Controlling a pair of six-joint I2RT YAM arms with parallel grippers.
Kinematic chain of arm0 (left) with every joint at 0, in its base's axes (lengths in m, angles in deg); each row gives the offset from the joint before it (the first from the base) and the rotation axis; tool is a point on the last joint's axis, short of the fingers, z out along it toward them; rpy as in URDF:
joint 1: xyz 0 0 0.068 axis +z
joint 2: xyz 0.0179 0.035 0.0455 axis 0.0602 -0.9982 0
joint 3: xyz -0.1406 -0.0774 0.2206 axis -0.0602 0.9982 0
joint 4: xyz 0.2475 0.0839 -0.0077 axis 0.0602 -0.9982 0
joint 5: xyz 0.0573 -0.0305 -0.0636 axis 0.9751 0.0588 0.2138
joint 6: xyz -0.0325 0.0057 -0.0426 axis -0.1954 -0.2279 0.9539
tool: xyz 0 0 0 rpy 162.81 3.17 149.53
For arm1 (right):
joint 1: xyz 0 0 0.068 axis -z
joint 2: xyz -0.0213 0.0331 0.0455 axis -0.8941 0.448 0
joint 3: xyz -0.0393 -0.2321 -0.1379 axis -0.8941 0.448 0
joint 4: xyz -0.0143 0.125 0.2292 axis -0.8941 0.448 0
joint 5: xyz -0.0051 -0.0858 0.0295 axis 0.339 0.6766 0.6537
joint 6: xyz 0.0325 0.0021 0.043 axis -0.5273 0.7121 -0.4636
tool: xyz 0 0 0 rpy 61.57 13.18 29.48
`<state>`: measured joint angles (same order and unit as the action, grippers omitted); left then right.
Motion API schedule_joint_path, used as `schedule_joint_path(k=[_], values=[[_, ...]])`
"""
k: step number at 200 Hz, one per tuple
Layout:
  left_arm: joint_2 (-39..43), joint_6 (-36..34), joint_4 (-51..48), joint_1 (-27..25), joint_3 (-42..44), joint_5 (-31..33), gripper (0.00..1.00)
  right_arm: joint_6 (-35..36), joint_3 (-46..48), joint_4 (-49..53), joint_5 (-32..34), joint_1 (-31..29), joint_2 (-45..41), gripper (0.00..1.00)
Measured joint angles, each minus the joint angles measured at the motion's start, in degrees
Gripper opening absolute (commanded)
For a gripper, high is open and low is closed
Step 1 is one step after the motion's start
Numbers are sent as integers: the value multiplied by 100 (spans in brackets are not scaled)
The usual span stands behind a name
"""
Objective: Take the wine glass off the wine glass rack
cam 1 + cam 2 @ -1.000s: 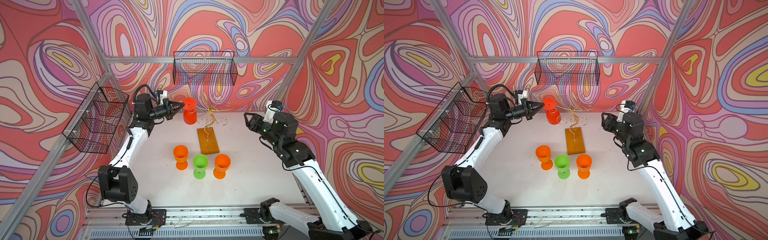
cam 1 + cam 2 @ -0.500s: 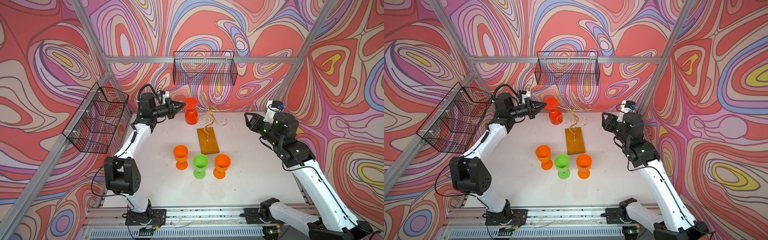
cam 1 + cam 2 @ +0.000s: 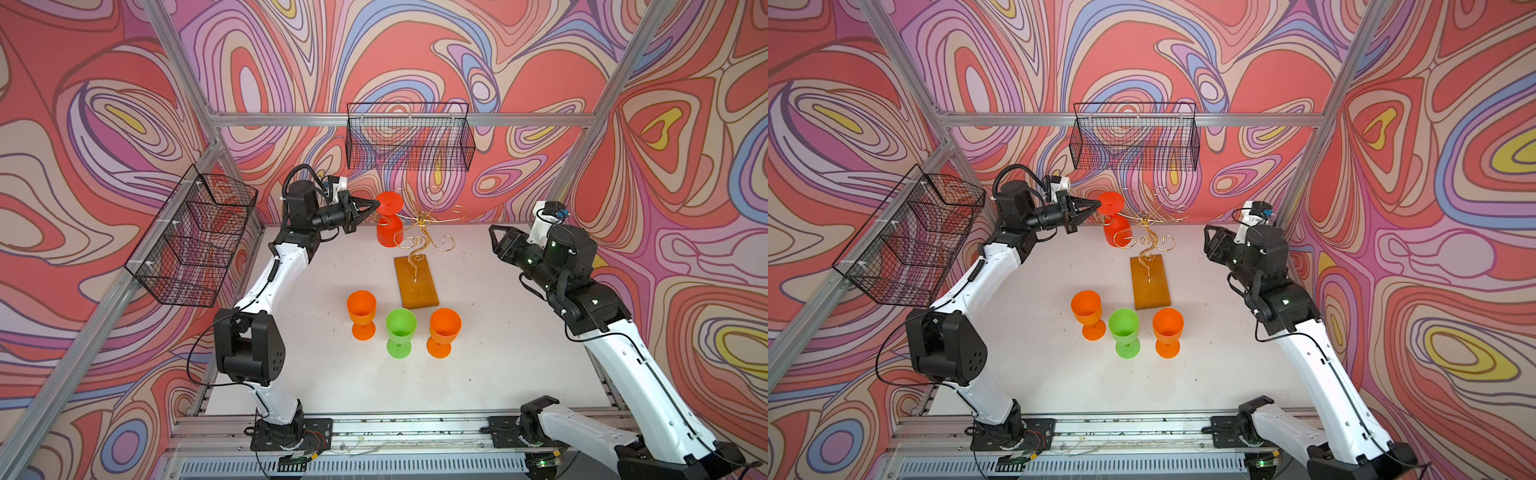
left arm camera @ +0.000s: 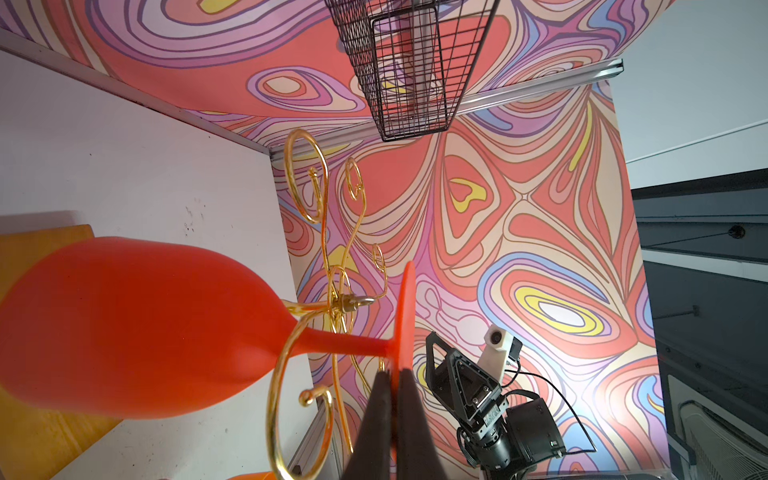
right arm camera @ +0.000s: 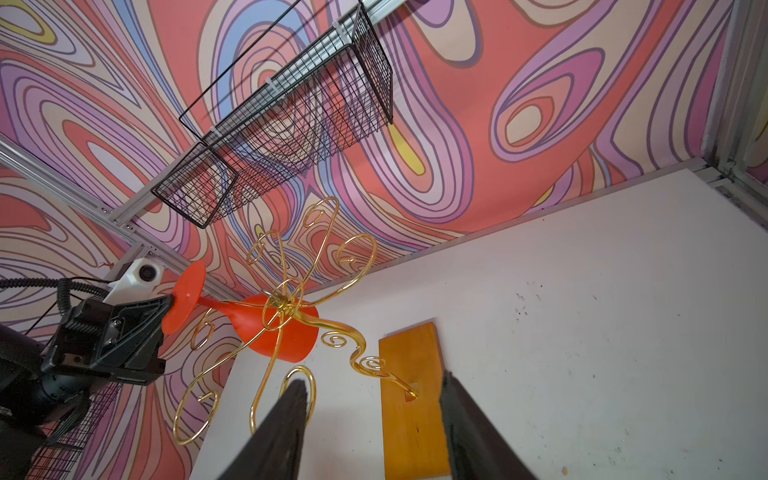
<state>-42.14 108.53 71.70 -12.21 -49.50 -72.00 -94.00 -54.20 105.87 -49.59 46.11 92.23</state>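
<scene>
Pinches the foot rim of the red wine glass with the left tool, pressed together on it. Hangs bowl-down, with the stem inside a curled hook of the wine glass rack, at the back of the white surface. Holds the right tool spread and empty, well apart, facing the rack.

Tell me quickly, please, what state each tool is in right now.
Left tool: closed on the foot of the red wine glass.
Right tool: open, holding nothing.
</scene>
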Motion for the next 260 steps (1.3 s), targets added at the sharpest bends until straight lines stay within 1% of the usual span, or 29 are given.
schedule_joint_path(k=[41, 71, 141, 221, 260], values=[[44, 0, -13, -28, 2, -31, 0, 0, 0, -2, 2, 0, 0, 54], [238, -2, -55, -33, 63, -68, 0, 0, 0, -2, 0, 0, 0, 54], [669, 33, -85, -74, 496, -68, 0, -2, 0, -4, -7, 2, 0, 54], [726, 109, -76, -216, 509, -157, 0, -7, 0, -22, -9, 0, 0, 54], [927, 87, -81, -258, 649, -149, 0, -7, 2, -22, -9, 0, 0, 54]])
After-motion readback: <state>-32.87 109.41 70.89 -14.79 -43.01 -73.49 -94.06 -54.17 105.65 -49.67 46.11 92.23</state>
